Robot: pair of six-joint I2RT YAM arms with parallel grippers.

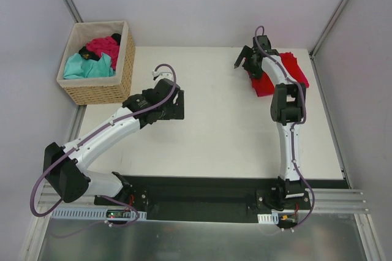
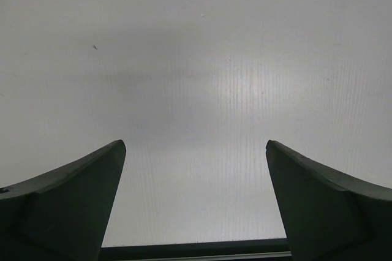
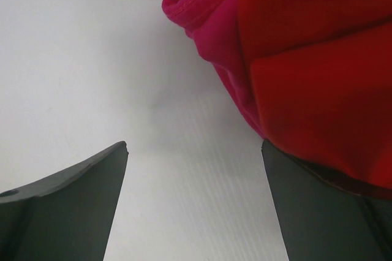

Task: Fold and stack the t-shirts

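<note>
R gripper (image 3: 196, 147), L gripper (image 2: 196, 144) gaped wide, empty. Red t-shirt (image 3: 318, 83) lay by R's right finger; we judged it stacked. Next: teal t-shirt (image 1: 89, 66), far-left of L, needed fetching.

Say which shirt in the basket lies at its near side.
The teal shirt, filling the basket's near left; the pink shirt is bunched at the far wall.
</note>
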